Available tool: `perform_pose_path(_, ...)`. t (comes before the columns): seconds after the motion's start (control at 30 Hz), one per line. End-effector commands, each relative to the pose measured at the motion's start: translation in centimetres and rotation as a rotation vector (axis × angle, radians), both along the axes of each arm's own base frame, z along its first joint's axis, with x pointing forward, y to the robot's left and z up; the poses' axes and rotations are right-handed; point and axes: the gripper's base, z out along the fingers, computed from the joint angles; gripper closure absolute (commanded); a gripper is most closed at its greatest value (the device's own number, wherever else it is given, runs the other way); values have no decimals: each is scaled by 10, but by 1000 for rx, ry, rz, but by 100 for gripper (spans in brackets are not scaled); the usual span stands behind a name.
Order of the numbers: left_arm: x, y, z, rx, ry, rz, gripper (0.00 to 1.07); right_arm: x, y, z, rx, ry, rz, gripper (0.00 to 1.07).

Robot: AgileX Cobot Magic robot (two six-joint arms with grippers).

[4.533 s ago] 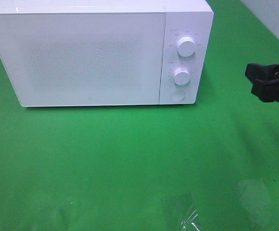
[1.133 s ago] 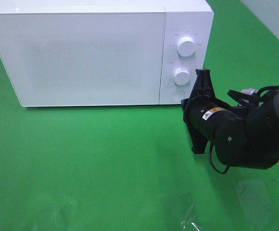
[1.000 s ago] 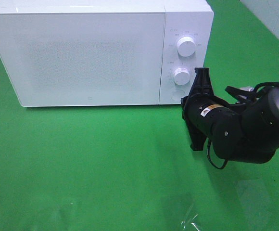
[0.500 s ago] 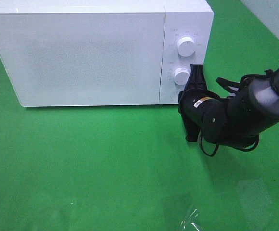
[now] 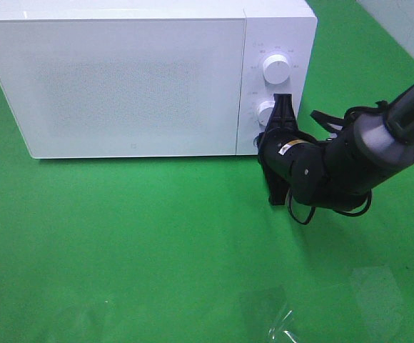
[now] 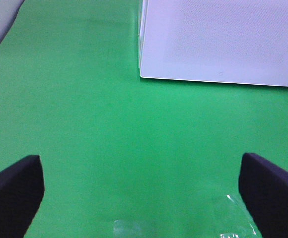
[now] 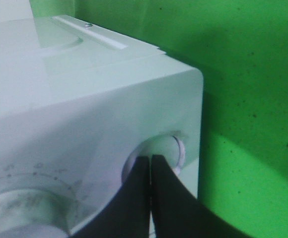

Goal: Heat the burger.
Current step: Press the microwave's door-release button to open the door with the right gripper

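Note:
The burger is out of view. A white microwave stands at the back of the green table with its door closed; it also shows in the left wrist view. My right gripper is shut with nothing in it. Its joined fingertips rest against the round button at the bottom of the control panel, below the two white knobs. My left gripper is open and hangs over bare green cloth in front of the microwave's left corner; it does not show in the exterior high view.
The green cloth covers the whole table. A crinkled bit of clear film lies at the front edge. A pale wall borders the back right corner.
The right arm has come in from the right and slid left toward the control panel; its shut tip now meets the round button. The left gripper shows no change.

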Motion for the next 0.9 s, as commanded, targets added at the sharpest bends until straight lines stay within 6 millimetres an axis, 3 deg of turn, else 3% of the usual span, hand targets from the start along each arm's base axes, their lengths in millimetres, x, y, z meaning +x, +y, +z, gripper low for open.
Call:
perform_pose_path(0.03,-2,0,0,-1,-23,1,7,8,1,7,3,-85,-7,107)
perform_pose_path(0.27,-2,0,0,-1,-23,1,7,11,-2,22,11,-258,-42,107)
perform_pose_path(0.53,-2,0,0,-1,-23,1,7,13,-5,28,22,-315,-79,107)
perform_pose_path(0.9,-2,0,0,-1,-23,1,7,34,4,40,63,-436,-116,107)
